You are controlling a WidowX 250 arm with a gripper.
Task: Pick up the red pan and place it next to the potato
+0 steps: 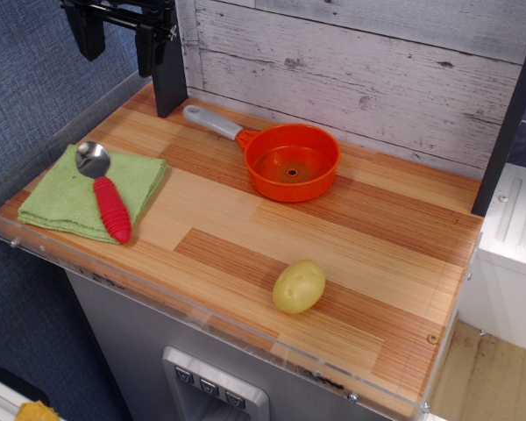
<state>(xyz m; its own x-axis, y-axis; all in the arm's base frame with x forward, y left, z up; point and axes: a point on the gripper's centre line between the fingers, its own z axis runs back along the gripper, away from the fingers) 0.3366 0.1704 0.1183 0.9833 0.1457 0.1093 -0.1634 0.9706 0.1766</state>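
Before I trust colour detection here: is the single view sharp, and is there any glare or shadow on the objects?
In the observation.image view, the red pan and potato look reasonably sharp, each casting a soft shadow; the spoon bowl shows a bright reflection; the gripper, cut off at the top edge, is dark with little detail.

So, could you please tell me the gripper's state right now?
Gripper: open, holding nothing, raised at the back left, away from the red pan.
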